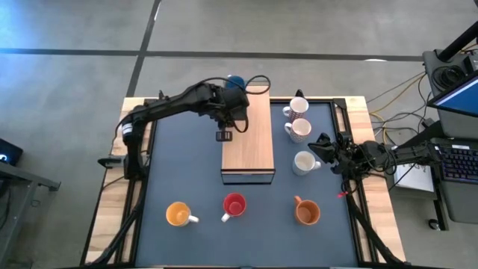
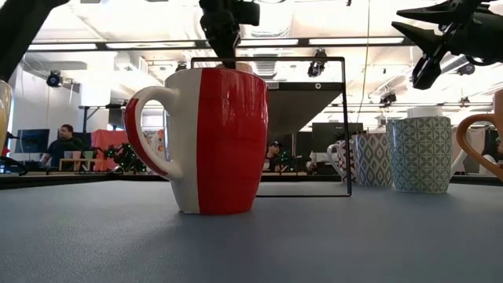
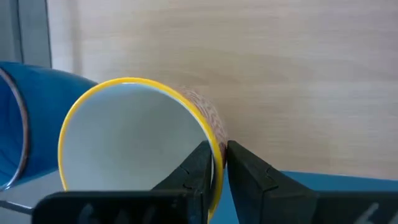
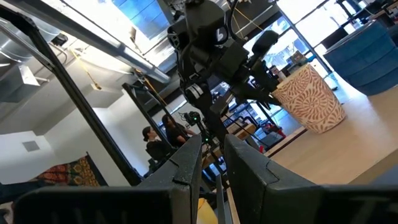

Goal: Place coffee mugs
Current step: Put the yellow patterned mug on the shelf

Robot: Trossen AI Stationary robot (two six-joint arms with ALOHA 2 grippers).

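Note:
My left gripper reaches over the far end of the light-wood board and is shut on a mug with a yellow rim and a red-and-white patterned wall. In the high view the arm hides this mug. The blue mug stands right beside it. My right gripper hovers open above the table's right side, close to a white mug. Two more pale mugs stand behind that one. My left gripper pinches the patterned mug's yellow rim, with one finger inside the mug and the other outside against its wall. The fingers come from above, slanting down. The mug sits slightly tilted at the board's far end; whether its base rests on the wood I cannot tell.
Along the near edge stand a yellow-orange mug, a red-and-white mug and a brown-orange mug, all on the dark mat. Cables and a laptop lie beyond the table's right edge. People sit in the room behind the table.

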